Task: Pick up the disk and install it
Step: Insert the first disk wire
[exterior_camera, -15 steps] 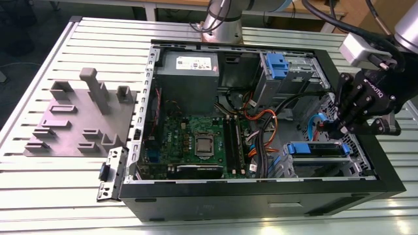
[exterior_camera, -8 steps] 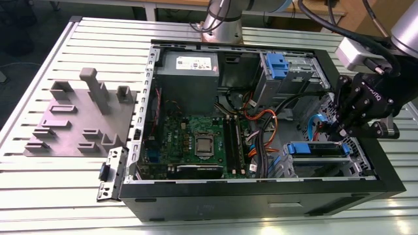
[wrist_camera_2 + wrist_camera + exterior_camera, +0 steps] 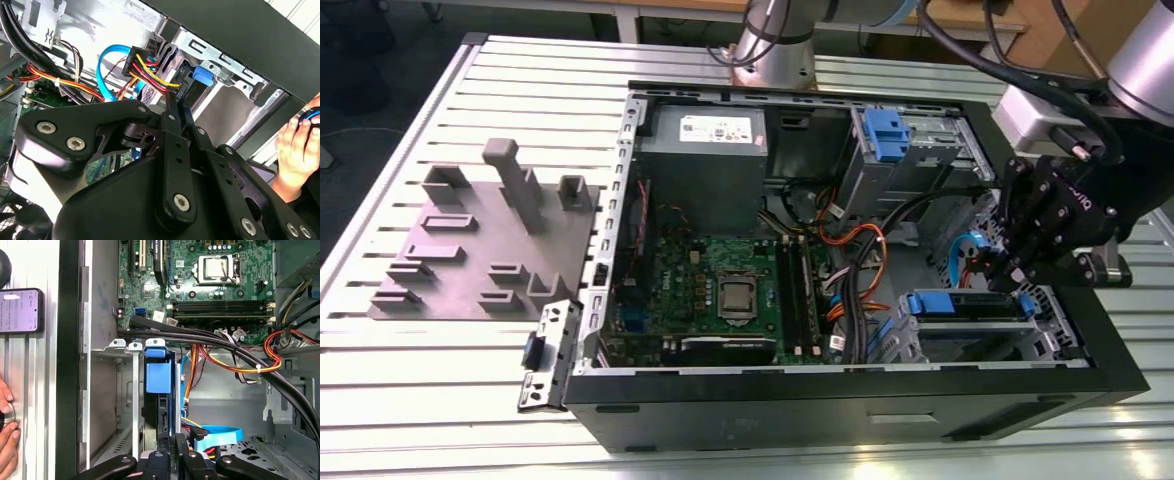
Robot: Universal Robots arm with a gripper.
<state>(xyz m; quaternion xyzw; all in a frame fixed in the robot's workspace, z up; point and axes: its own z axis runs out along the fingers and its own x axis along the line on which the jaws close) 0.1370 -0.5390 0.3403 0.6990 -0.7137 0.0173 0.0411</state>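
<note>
At the exterior view's left, a grey fixture block lay on the slotted aluminium table, beside the open computer case with its motherboard. Further right, the disk sat in the lower drive bay. The gripper hung close over it; whether it was clamped on the disk we could not tell. The first wrist view added the disk edge-on in its cage, a phone on the table, and a person's hand near it. The second wrist view showed a hand just outside the case wall. Behind the table the arm's base rose beside a dark floor.
</note>
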